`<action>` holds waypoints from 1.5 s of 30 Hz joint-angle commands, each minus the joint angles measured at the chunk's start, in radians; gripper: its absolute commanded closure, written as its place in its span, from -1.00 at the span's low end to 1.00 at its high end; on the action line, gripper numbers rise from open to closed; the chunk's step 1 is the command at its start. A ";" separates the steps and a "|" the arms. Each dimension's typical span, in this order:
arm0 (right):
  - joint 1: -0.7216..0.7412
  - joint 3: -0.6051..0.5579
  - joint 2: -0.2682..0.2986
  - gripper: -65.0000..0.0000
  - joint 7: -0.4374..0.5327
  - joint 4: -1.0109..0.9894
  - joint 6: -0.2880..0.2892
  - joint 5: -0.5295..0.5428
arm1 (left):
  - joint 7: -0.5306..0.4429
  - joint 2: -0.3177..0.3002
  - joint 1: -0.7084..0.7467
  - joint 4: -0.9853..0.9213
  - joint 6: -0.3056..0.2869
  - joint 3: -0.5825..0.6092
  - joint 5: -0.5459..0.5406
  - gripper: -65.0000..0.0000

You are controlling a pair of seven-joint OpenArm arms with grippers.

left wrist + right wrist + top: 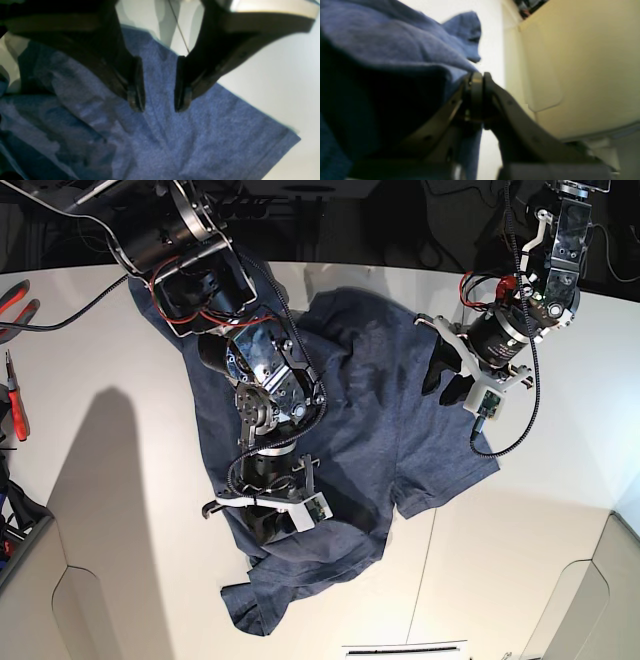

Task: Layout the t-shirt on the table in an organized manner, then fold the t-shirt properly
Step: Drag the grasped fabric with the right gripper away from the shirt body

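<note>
We see the right fingers (480, 97) pinched on the t-shirt (370, 400), left fingers (158, 100) parted, hovering above it on the counter (110, 480).

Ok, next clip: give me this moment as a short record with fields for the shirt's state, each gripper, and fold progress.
shirt: the t-shirt lies crumpled and spread unevenly on the table, no lettering visible
right gripper: the right gripper is shut, pinching a fold of the shirt, cloth hanging from its fingertips
left gripper: the left gripper is open, jaws apart above the shirt near one edge, gripping nothing
clutter: red-handled tools at the table's edge
fold progress: not laid flat yet; no fold made
</note>
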 commanded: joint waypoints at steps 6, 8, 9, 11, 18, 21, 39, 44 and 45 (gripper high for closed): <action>0.025 0.104 -0.003 1.00 -0.008 0.022 -0.092 -0.104 | -0.026 -0.008 -0.005 0.014 -0.007 -0.005 -0.013 0.29; 0.025 0.146 0.006 1.00 -0.008 0.027 -0.113 -0.117 | -0.025 -0.008 -0.005 0.014 -0.007 -0.005 -0.013 0.29; 0.025 0.165 0.013 1.00 -0.008 0.032 -0.116 -0.117 | -0.025 -0.008 -0.005 0.014 -0.007 -0.005 -0.013 0.29; 0.024 0.191 0.031 1.00 -0.010 0.042 -0.116 -0.116 | -0.023 -0.008 -0.005 0.014 -0.007 -0.005 -0.013 0.29; 0.024 0.208 0.114 1.00 -0.043 0.060 -0.116 -0.116 | -0.018 -0.008 -0.005 0.014 -0.007 -0.005 -0.013 0.29; 0.024 0.208 0.145 1.00 -0.088 0.060 -0.116 -0.116 | -0.018 -0.008 -0.005 0.014 -0.007 -0.005 -0.013 0.29; -0.046 0.308 0.228 1.00 -0.098 0.061 -0.135 -0.121 | -0.017 -0.008 -0.005 0.014 -0.011 -0.005 -0.013 0.29; -0.039 0.364 0.265 0.53 -0.097 0.061 -0.134 -0.050 | -0.017 -0.008 -0.005 0.014 -0.011 -0.005 -0.013 0.29; -0.038 0.377 0.275 0.36 -0.093 0.061 -0.135 -0.041 | -0.017 -0.008 -0.005 0.014 -0.011 -0.005 -0.013 0.29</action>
